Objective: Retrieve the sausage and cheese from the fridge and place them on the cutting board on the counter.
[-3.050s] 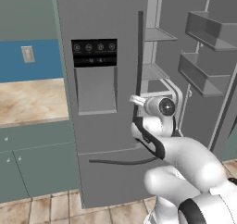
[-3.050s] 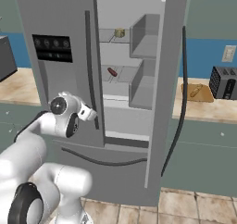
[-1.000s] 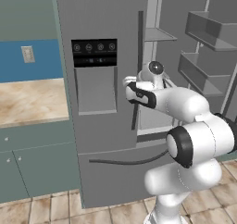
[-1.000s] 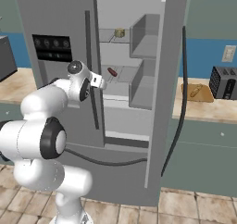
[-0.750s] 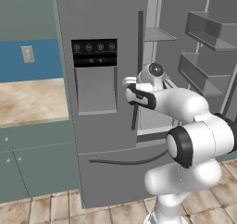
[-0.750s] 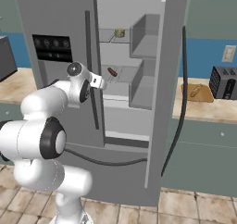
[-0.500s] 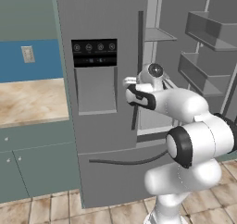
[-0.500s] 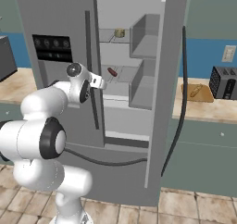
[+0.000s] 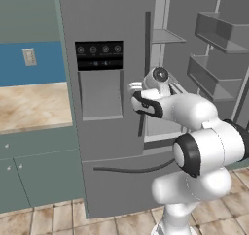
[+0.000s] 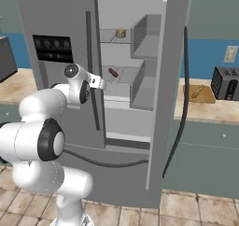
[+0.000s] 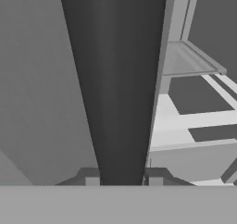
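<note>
The grey fridge (image 9: 102, 146) has its left door closed and its right door (image 10: 170, 103) swung open. Inside, the dark red sausage (image 10: 113, 73) lies on a middle shelf and the tan cheese (image 10: 120, 33) sits on the shelf above. My gripper (image 10: 98, 82) (image 9: 137, 90) is shut on the left door's long dark handle (image 9: 146, 59). In the hand view that handle (image 11: 120, 89) runs up between my fingertips (image 11: 92, 177), with my gripper (image 11: 123, 177) around it. The orange-brown cutting board (image 10: 198, 93) lies on the beige counter (image 10: 205, 109) to the right.
A black-and-silver toaster (image 10: 225, 82) stands to the right of the board, and a pale stick-shaped item lies on the board. The open right door with its curved dark handle (image 10: 183, 94) stands between the fridge interior and that counter. More counter (image 9: 29, 105) lies left of the fridge.
The jaws have closed around the left door's handle; a second ago they stood open beside it. The arm has hardly moved and the door is where it was.
</note>
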